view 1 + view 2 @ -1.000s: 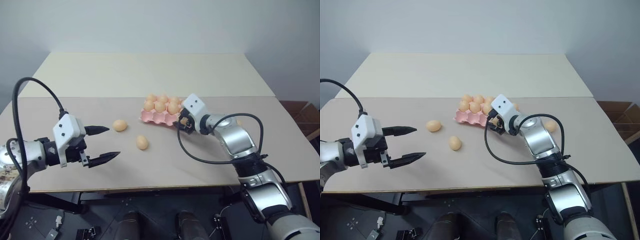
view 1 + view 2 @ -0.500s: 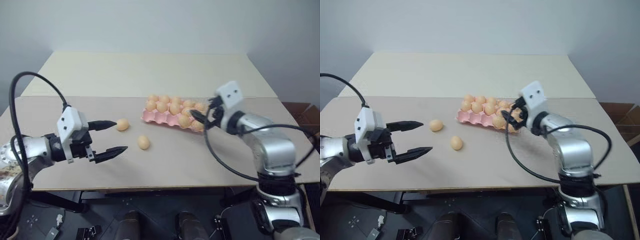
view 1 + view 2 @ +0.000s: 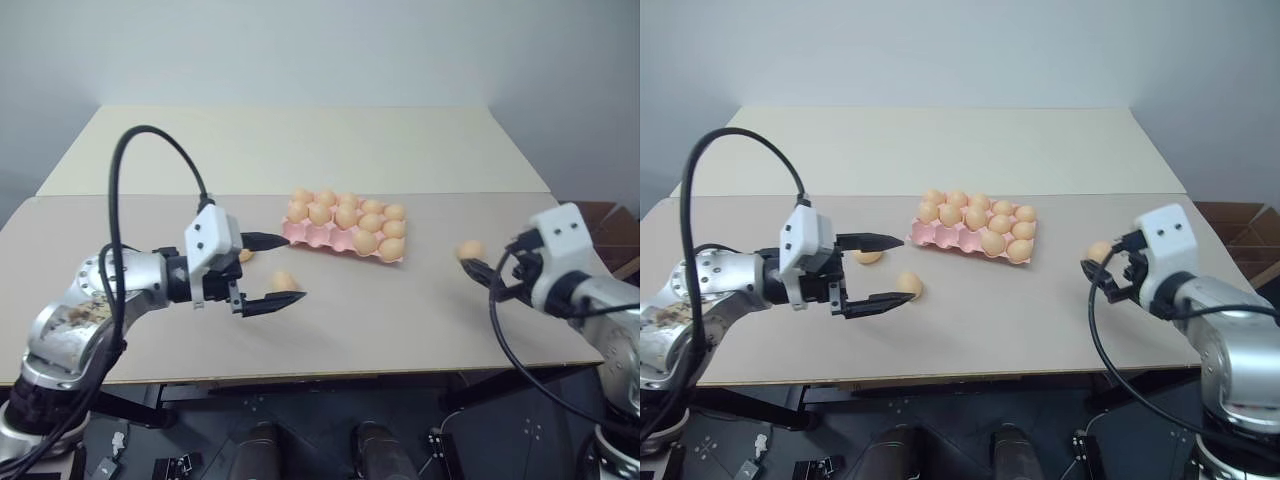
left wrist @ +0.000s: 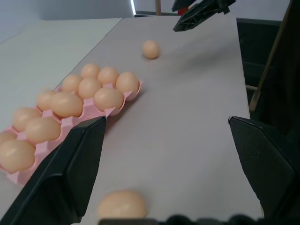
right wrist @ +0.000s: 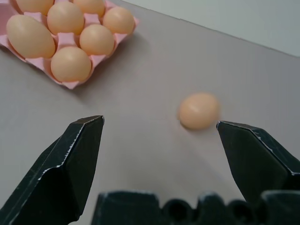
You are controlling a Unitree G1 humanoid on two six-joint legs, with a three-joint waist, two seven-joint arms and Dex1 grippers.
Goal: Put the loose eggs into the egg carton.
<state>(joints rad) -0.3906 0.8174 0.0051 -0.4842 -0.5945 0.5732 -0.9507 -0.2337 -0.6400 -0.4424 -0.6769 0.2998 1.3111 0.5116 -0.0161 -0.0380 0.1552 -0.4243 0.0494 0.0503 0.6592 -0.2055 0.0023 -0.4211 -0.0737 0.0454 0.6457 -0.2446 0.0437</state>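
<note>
- The egg carton (image 3: 345, 232), pink with scalloped edges, lies flat near the middle of the worktop (image 3: 400, 320), with ten or so eggs sitting in its cups.
- Three loose eggs rest on the bare worktop: one (image 3: 470, 249) well to the right of the carton, one (image 3: 284, 281) in front of the carton's left end, and one (image 3: 868, 256) further left, partly hidden behind a finger.
- The left claw (image 3: 275, 270) hangs over the worktop with its fingers spread wide, gripping nothing; the egg in front of the carton seems to lie just beside its nearer fingertip, though contact is hard to judge.
- The right claw (image 3: 1095, 272) is also wide open and empty, close to the right-hand egg, which lies ahead of its fingers (image 5: 77, 154).
</note>
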